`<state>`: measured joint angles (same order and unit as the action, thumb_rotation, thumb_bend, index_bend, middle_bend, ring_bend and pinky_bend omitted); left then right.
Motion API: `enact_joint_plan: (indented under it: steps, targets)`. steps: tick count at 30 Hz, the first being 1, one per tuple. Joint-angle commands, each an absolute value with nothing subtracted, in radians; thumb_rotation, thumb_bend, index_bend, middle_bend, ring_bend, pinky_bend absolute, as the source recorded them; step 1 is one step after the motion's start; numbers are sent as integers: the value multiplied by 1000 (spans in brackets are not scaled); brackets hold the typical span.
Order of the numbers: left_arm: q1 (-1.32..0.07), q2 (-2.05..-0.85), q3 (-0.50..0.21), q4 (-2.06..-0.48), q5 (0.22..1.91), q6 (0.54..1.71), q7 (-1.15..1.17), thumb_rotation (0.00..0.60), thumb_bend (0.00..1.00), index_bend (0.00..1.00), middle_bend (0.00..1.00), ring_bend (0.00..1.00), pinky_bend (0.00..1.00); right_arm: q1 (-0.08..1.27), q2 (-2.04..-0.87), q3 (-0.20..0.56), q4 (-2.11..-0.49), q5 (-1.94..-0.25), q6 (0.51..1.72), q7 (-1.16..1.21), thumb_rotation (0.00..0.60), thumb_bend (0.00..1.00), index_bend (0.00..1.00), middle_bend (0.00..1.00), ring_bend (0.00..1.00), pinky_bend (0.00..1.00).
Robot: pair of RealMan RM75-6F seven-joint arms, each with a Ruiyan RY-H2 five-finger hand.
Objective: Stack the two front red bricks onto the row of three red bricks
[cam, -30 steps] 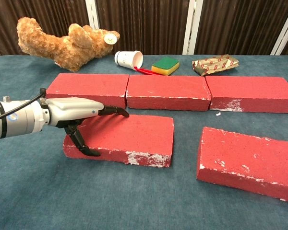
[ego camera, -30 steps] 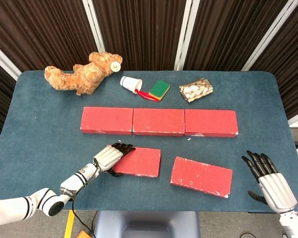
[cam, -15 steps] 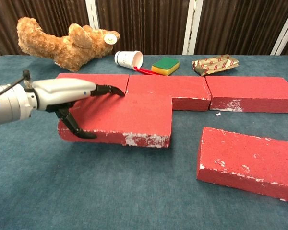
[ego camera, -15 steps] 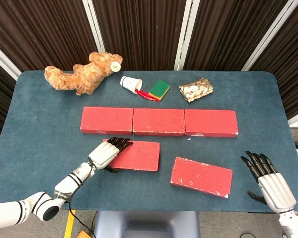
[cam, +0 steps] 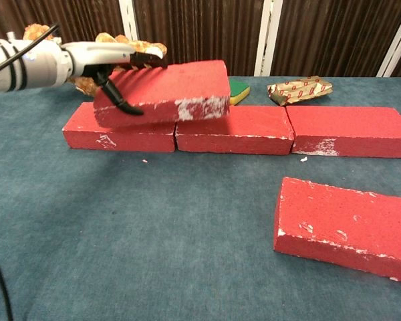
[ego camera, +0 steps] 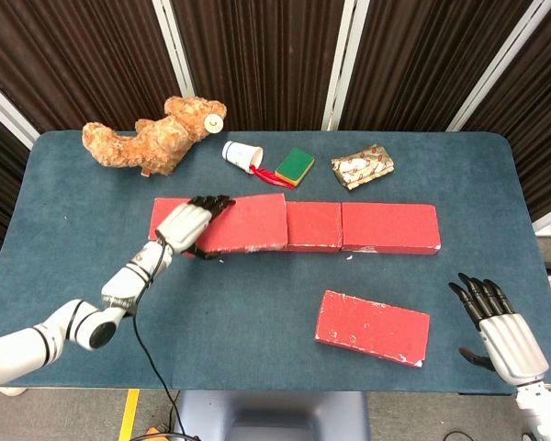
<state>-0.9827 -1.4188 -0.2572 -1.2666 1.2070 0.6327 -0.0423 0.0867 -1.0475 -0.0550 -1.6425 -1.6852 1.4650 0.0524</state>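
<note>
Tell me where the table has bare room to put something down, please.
Bare cloth lies in front of the brick row, from the table's left edge to the front brick, and between that brick and the right robot hand. Behind the row it is crowded: teddy bear, paper cup, sponge, wrapped packet.

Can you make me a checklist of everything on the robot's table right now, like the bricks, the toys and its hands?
Surface: blue table, carpet-like top.
Job's things: row of three red bricks lying end to end; lifted red brick held tilted over the row's left end; second front red brick flat on the table, apart from the row.
Clutter: teddy bear, tipped paper cup, green and yellow sponge, patterned packet, all behind the row.
Hands: left hand grips the lifted brick's left end; right hand spread, holding nothing.
Cables: black cable along the left arm.
Surroundings: dark curtains behind.
</note>
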Motion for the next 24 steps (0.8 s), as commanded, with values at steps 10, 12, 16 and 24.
enact_joint_plan:
  steps: [10, 12, 16, 24]
  targets:
    - [-1135, -1580, -261, -955, 1281, 484, -215, 600, 298, 0, 594, 756, 929, 92, -1050, -30, -1633, -1623, 1439, 47, 600, 65, 0, 0, 0, 0]
    - [-1143, -1589, -257, -937, 1289, 476, -234, 600, 299, 0, 588, 756, 925, 93, -1049, -30, -1633, -1623, 1438, 50, 600, 65, 0, 0, 0, 0]
    - [-1155, -1609, -247, -909, 1319, 494, -255, 600, 296, 0, 572, 738, 897, 93, -1047, -38, -1634, -1633, 1433, 49, 600, 65, 0, 0, 0, 0]
    - [-1174, -1612, -222, -902, 1361, 498, -292, 600, 296, 0, 497, 584, 605, 97, -1044, -42, -1636, -1638, 1426, 50, 600, 65, 0, 0, 0, 0]
